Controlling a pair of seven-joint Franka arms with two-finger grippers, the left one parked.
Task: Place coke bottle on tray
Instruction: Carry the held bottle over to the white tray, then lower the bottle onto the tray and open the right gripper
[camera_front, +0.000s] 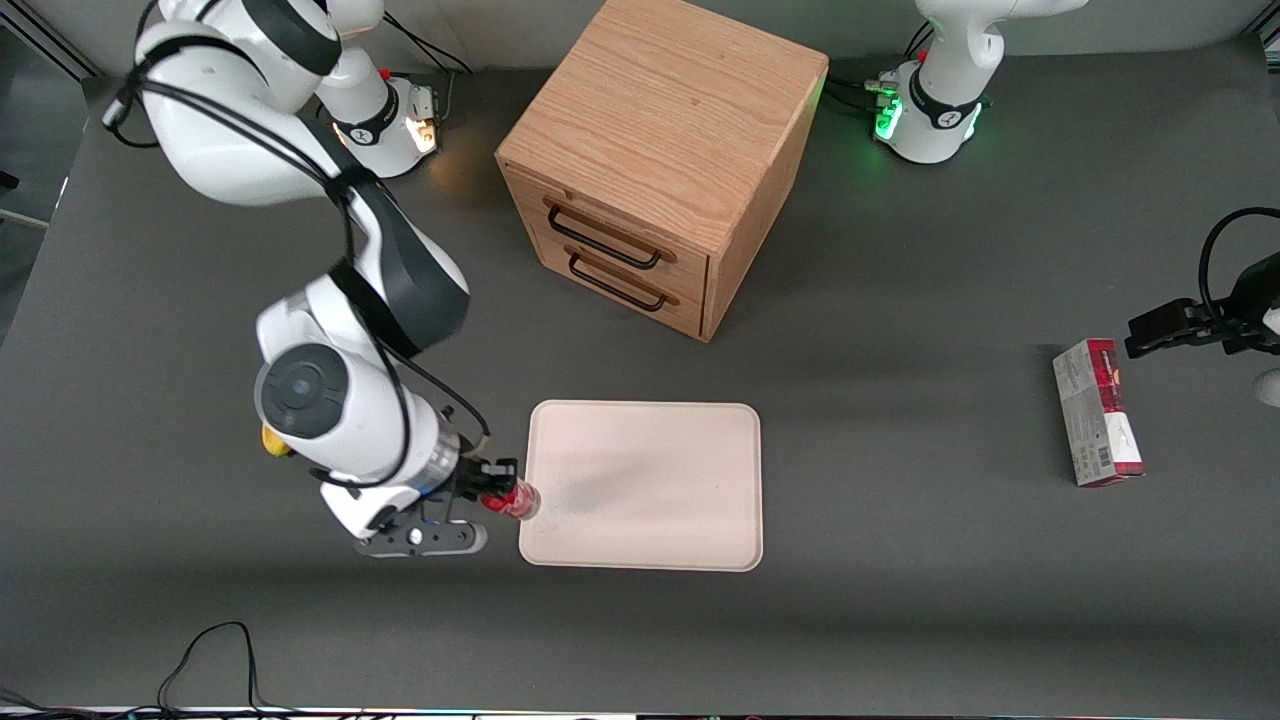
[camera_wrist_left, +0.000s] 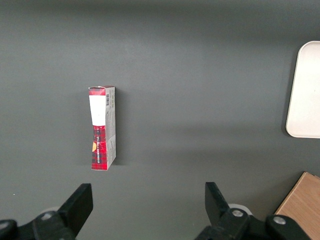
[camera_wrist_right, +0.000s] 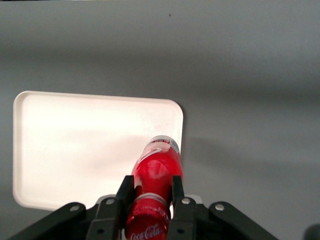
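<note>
My right gripper (camera_front: 497, 488) is shut on the coke bottle (camera_front: 513, 500), a small red bottle with a silver end. It holds the bottle in the air at the edge of the cream tray (camera_front: 650, 470) that lies toward the working arm's end. In the right wrist view the bottle (camera_wrist_right: 156, 172) sits between the two black fingers (camera_wrist_right: 124, 192), its base hanging over the tray's corner (camera_wrist_right: 90, 145).
A wooden drawer cabinet (camera_front: 660, 150) with two dark handles stands farther from the front camera than the tray. A red-and-grey carton (camera_front: 1097, 410) lies toward the parked arm's end; it also shows in the left wrist view (camera_wrist_left: 102, 127). A yellow object (camera_front: 272, 440) peeks out beside the working arm.
</note>
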